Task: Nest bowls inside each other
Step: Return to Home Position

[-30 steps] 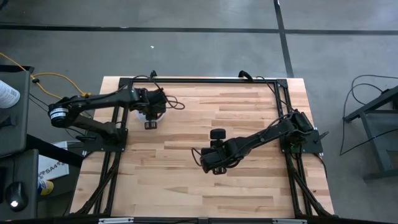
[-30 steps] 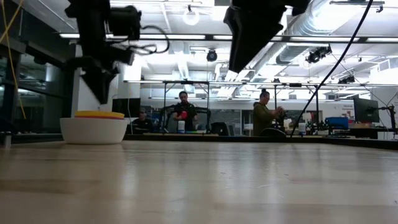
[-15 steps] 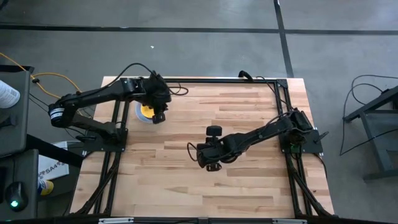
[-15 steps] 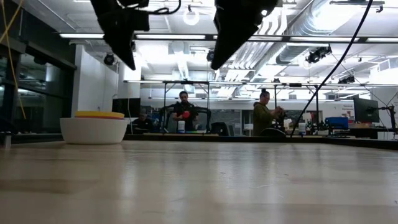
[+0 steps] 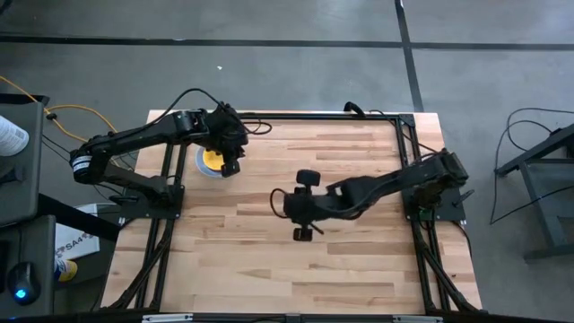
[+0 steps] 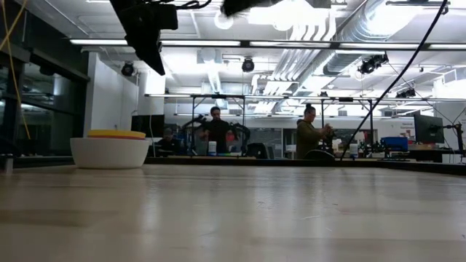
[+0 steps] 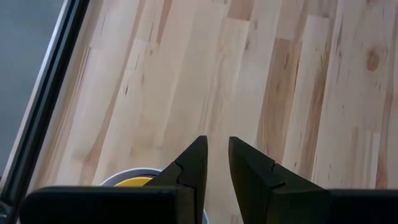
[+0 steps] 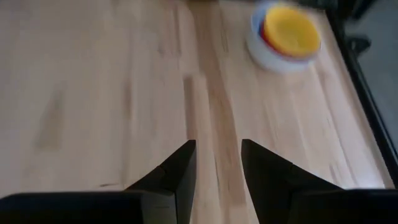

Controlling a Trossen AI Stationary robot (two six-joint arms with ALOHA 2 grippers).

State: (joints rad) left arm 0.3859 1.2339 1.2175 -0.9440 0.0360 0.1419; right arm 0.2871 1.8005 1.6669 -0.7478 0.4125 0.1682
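The bowls (image 5: 212,161) sit as one stack near the back left corner of the worktop (image 5: 359,269). The white bowl (image 6: 111,153) is on the outside and the yellow bowl (image 6: 116,134) is on top. The right wrist cam catches a sliver of the red bowl (image 8: 265,32) between them. The left claw (image 5: 230,167) hangs in the air just beside the stack, holding nothing, fingers only a crack apart. The right claw (image 5: 303,232) is up over the middle of the worktop, well away from the stack, fingers apart and empty too.
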